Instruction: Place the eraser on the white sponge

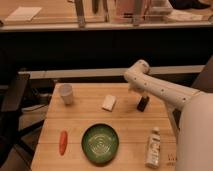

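Note:
The white sponge (109, 102) lies flat on the wooden table (80, 117), near its back middle. The eraser (143, 105), a small dark block, is a short way to the right of the sponge and apart from it. My white arm comes in from the right, bends at the elbow (137, 72) and points down. My gripper (141, 97) is high above the table, behind and to the left of the eraser. The eraser rests on the table and is not held.
A white cup (66, 93) stands at the back left. An orange carrot-like piece (63, 142) lies front left, beside a green plate (100, 143). A clear bottle with a white cap (153, 148) lies front right. A dark chair (15, 100) stands left of the table.

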Action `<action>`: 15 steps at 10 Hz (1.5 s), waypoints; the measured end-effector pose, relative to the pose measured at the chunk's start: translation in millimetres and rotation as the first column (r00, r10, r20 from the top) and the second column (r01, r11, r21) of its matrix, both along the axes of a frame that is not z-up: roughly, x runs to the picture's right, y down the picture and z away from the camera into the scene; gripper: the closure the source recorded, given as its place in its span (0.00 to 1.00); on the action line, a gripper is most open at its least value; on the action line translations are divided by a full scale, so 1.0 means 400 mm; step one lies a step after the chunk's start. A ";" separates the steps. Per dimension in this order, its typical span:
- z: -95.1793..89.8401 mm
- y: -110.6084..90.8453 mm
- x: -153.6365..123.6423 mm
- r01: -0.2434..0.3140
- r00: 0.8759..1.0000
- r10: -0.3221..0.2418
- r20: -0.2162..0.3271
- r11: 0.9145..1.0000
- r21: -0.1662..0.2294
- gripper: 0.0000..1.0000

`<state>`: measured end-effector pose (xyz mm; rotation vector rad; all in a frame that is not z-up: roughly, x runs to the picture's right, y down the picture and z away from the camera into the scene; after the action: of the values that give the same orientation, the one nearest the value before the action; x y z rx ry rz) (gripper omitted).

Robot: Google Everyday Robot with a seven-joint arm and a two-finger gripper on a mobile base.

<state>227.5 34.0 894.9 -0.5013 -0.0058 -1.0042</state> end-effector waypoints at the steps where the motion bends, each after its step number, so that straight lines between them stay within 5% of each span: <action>1: -0.008 0.005 0.036 -0.027 0.999 0.027 -0.040 1.000 0.002 0.20; 5: -0.001 0.017 0.072 -0.021 1.000 0.021 -0.005 1.000 -0.006 0.41; 8: 0.007 0.037 0.094 -0.032 0.999 0.032 -0.005 0.999 -0.008 0.21; 15: 0.045 0.078 0.106 -0.026 0.999 0.026 0.032 1.000 -0.015 0.20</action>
<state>269.9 65.1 912.7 -0.4975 -0.0483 -0.9870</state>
